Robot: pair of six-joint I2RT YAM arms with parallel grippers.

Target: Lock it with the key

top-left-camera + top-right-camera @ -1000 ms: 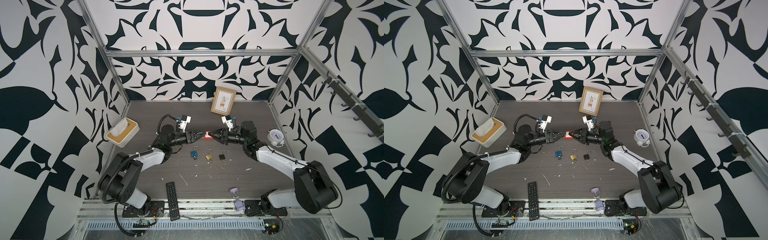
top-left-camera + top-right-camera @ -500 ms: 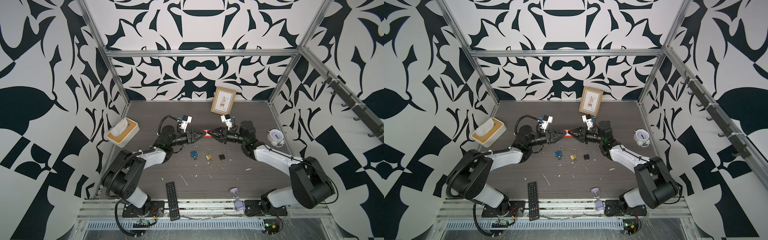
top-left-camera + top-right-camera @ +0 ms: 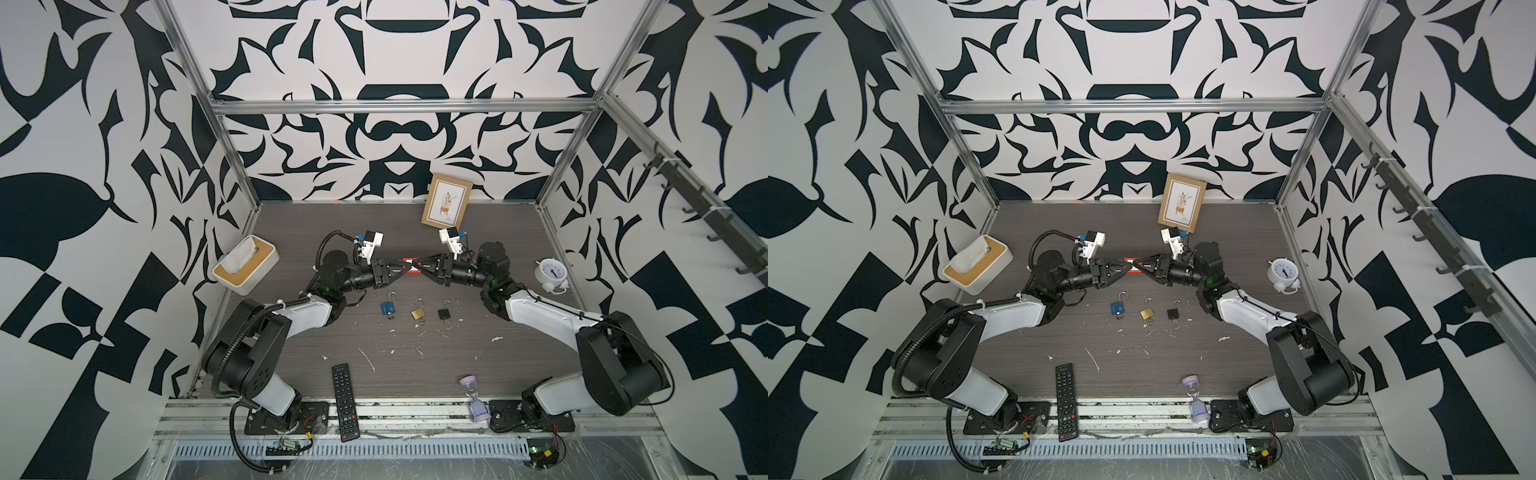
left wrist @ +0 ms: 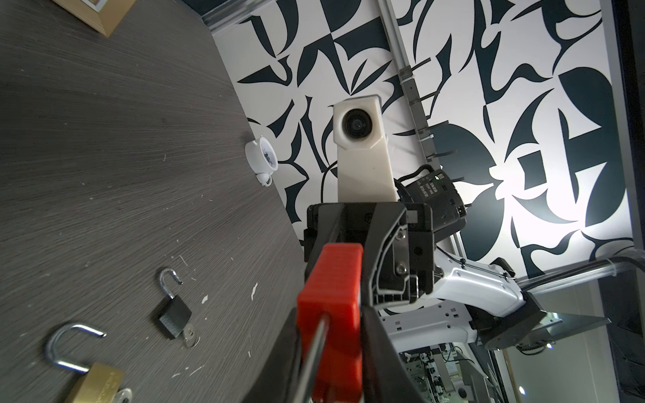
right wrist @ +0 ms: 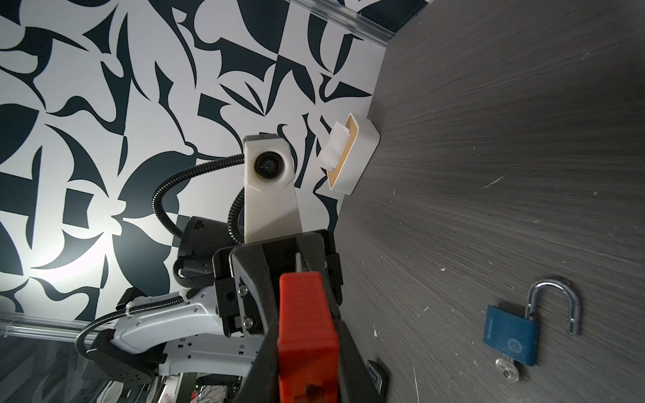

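**Mid-air, two claws on one lock.** My left gripper (image 3: 402, 271) stood wide a second ago. It has now narrowed onto the 9 o'clock end of the red padlock (image 4: 330, 296). My right gripper (image 3: 419, 268) keeps its clamp on the 3 o'clock end, unchanged.

The lock hangs clear of the table (image 3: 478, 232), at 12 o'clock from the blue padlock (image 3: 388, 307), brass padlock (image 3: 417, 312) and black padlock (image 3: 444, 312). All three lie with their shackles open.

In the left wrist view the left fingers (image 4: 284, 352) look pressed to the red body, with a thin steel rod (image 4: 314, 352) lying along it. I cannot tell whether that is shackle or key.

My reading is that both ends are now braced. Closing the lock and turning the key are not yet done.
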